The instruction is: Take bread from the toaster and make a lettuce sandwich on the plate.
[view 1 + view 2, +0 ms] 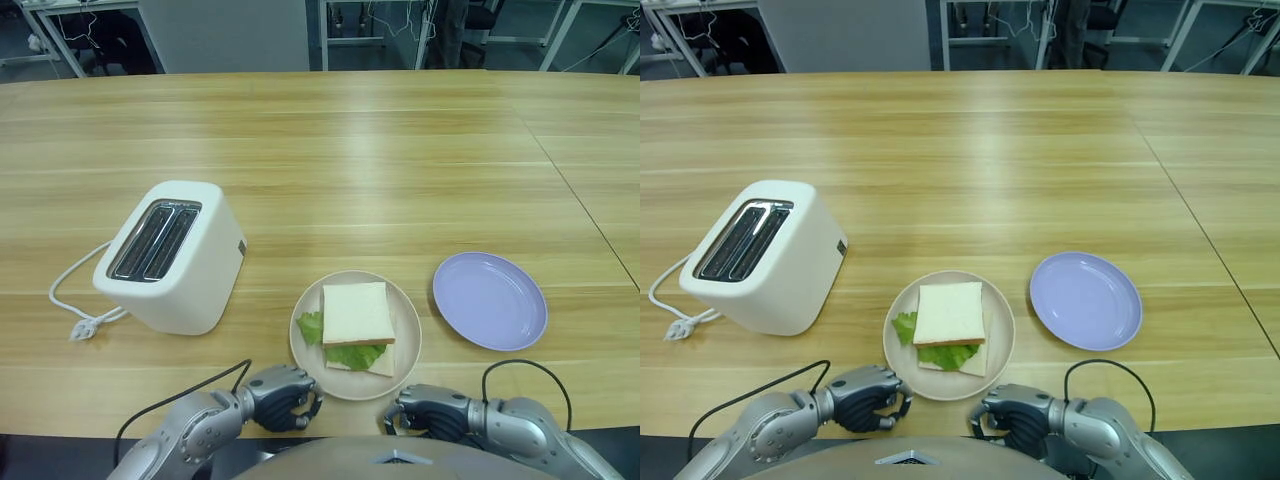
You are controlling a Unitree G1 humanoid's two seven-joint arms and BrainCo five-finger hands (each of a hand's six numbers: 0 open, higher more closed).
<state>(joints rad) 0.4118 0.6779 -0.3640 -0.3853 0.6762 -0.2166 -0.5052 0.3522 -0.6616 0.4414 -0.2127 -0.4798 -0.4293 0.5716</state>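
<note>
Flanking the beige plate (407, 330) with the lettuce sandwich (357, 315) at the near edge of the table (400, 150), the left hand (283, 397) and right hand (432, 411) are both clenched, holding nothing.

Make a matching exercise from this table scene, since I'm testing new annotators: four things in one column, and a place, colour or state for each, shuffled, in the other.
Column 1
1. toaster
2. sandwich
3. purple plate
4. left hand

Column 2
A. bare, right of the sandwich
B. curled, holding nothing
C. on the beige plate
D. white, leftmost

Pairs: 1-D, 2-C, 3-A, 4-B
</note>
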